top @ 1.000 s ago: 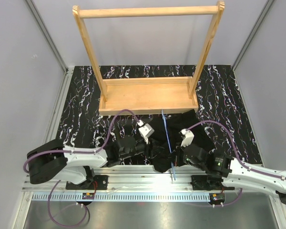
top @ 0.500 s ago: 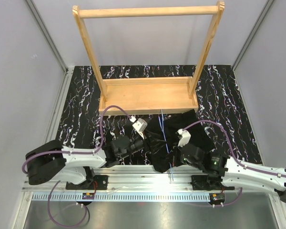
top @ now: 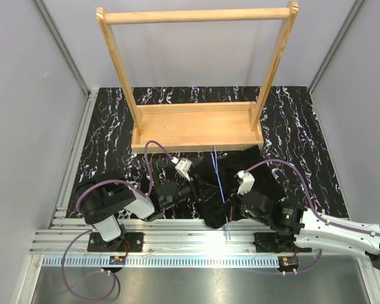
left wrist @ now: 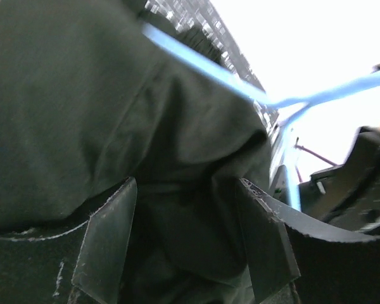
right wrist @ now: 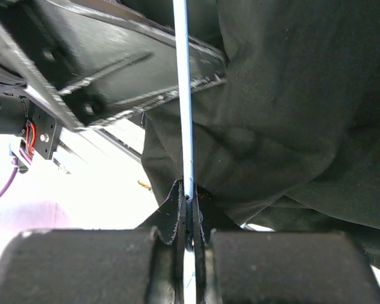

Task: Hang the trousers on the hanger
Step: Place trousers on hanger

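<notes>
Right wrist: right gripper [right wrist: 189, 212] pinched tight on the hanger [right wrist: 183, 95] wire.

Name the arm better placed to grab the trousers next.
Left. The left claw stands open facing the trousers; the right claw is shut on the hanger, so it is occupied.

The wooden rack [top: 196, 130] is standing across the far half of the tabletop [top: 107, 142], its base board blocking any low reach there, while the frame under its top bar is gaping open. To either side of the rack, marbled surface is lying uncovered. Near the arms, the trousers [top: 234, 164] are heaping over the middle, with the hanger [top: 220, 177] running through them. The left gripper [left wrist: 187, 247] is spreading its jaws right against the cloth; the right gripper [right wrist: 189, 199] is pinching the wire, crowding that spot.
</notes>
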Robot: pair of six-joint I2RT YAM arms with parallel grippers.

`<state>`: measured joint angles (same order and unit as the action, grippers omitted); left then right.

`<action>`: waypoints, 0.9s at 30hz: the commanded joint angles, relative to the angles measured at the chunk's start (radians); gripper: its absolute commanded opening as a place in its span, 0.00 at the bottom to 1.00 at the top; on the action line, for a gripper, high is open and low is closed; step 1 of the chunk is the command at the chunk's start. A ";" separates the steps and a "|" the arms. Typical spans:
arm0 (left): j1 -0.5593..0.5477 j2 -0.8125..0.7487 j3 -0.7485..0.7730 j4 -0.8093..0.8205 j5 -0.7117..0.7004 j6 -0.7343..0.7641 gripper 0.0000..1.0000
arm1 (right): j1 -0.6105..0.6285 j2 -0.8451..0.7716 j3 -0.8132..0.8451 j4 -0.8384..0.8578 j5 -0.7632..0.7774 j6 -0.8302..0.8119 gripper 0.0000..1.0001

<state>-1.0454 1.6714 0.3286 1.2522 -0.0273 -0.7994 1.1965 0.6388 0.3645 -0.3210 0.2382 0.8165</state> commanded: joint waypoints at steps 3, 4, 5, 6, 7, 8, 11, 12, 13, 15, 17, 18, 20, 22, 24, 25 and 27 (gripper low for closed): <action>0.004 0.037 0.020 0.414 0.046 -0.063 0.66 | 0.003 -0.010 0.002 0.017 0.015 0.012 0.00; 0.004 0.028 0.017 0.412 0.046 -0.061 0.66 | 0.003 -0.010 0.002 0.016 0.015 0.010 0.00; 0.002 0.019 0.010 0.412 0.040 -0.060 0.66 | 0.003 -0.013 0.001 0.016 0.013 0.010 0.00; 0.004 0.011 -0.002 0.412 0.037 -0.057 0.66 | 0.003 -0.013 0.001 0.013 0.015 0.010 0.00; 0.004 -0.008 -0.008 0.412 0.032 -0.054 0.65 | 0.003 -0.014 0.001 0.014 0.016 0.010 0.00; 0.004 -0.018 -0.016 0.412 0.029 -0.054 0.66 | 0.003 -0.016 0.001 0.014 0.016 0.010 0.00; 0.005 -0.044 -0.029 0.414 0.030 -0.058 0.66 | 0.005 -0.014 -0.001 0.014 0.016 0.010 0.00; 0.005 -0.048 -0.028 0.412 0.029 -0.058 0.66 | 0.005 -0.014 0.001 0.013 0.016 0.010 0.00; 0.005 -0.050 -0.028 0.412 0.032 -0.061 0.65 | 0.005 -0.014 0.001 0.011 0.015 0.010 0.00; 0.004 -0.053 -0.031 0.412 0.033 -0.061 0.66 | 0.003 -0.014 0.002 0.011 0.013 0.010 0.00; 0.005 -0.067 -0.040 0.412 0.029 -0.052 0.66 | 0.003 -0.016 0.005 0.008 0.015 0.010 0.00; 0.007 -0.073 -0.051 0.414 0.029 -0.052 0.66 | 0.003 -0.016 0.007 0.007 0.013 0.010 0.00; 0.008 -0.099 -0.057 0.412 0.030 -0.050 0.66 | 0.003 -0.016 0.007 0.008 0.015 0.009 0.00; 0.008 -0.125 -0.057 0.412 0.030 -0.055 0.66 | 0.003 -0.013 0.008 0.011 0.015 0.009 0.00; 0.008 -0.142 -0.049 0.412 0.029 -0.058 0.66 | 0.003 -0.004 0.010 0.013 0.013 0.007 0.00; 0.008 -0.156 -0.046 0.412 0.029 -0.057 0.66 | 0.003 -0.001 0.011 0.014 0.010 0.009 0.00; 0.007 -0.168 -0.028 0.402 0.029 -0.052 0.66 | 0.003 0.007 0.013 0.017 0.009 0.007 0.00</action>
<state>-1.0405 1.5433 0.2779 1.2747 -0.0032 -0.8631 1.1961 0.6380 0.3641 -0.3267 0.2417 0.8169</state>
